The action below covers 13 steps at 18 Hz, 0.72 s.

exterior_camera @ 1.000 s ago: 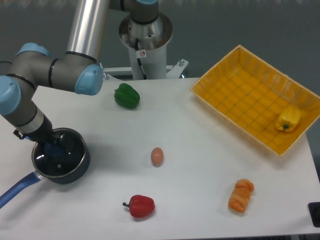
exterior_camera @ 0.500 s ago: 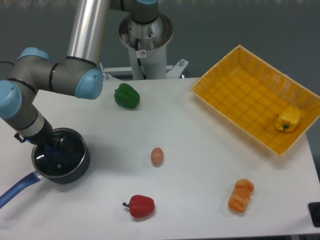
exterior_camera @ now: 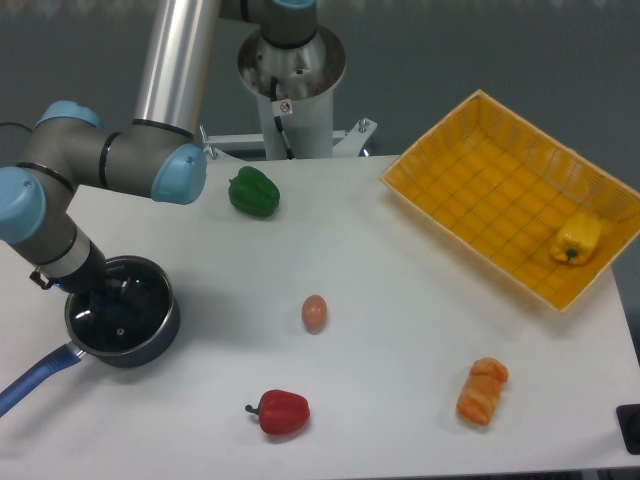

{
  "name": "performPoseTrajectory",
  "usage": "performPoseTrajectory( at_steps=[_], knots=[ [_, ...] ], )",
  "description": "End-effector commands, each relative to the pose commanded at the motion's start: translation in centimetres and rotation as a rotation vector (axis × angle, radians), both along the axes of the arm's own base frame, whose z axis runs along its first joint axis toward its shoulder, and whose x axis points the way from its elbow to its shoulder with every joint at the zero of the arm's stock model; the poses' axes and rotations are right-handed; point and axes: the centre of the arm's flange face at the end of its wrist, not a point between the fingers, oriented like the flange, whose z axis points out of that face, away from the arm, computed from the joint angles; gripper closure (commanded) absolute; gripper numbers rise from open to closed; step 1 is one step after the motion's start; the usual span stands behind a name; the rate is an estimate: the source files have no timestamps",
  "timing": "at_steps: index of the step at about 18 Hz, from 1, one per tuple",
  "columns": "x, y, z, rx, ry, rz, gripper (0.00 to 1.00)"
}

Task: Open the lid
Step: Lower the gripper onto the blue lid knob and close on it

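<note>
The lid (exterior_camera: 125,322), a round glass disc with a thin metal rim and a small vent hole, lies flat on the dark blue saucepan (exterior_camera: 160,335) at the table's left edge. My gripper (exterior_camera: 103,294) reaches down from the upper left onto the lid's centre, where a bit of blue knob shows under the dark fingers. The fingers blend into the dark glass, so their gap around the knob is not readable. The lid looks seated on the pan's rim.
The saucepan's blue handle (exterior_camera: 28,378) points to the lower left corner. A green pepper (exterior_camera: 253,192), an egg (exterior_camera: 314,313), a red pepper (exterior_camera: 282,412) and a pastry (exterior_camera: 482,391) lie on the table. A yellow basket (exterior_camera: 450,215) at right holds a yellow pepper (exterior_camera: 577,238).
The arm's wrist and elbow have shifted slightly, and the gripper has settled a little further over the knob. The lid and saucepan have not visibly moved.
</note>
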Motion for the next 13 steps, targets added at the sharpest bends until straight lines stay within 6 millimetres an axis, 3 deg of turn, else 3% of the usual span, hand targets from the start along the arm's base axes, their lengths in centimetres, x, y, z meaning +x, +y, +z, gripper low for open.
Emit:
performPoseTrajectory(
  at_steps=[5,13],
  knots=[
    [0.08,-0.21,0.39,0.005,-0.002,0.000,0.30],
    [0.13,-0.28,0.78,0.010,-0.004,0.000,0.43]
  ],
)
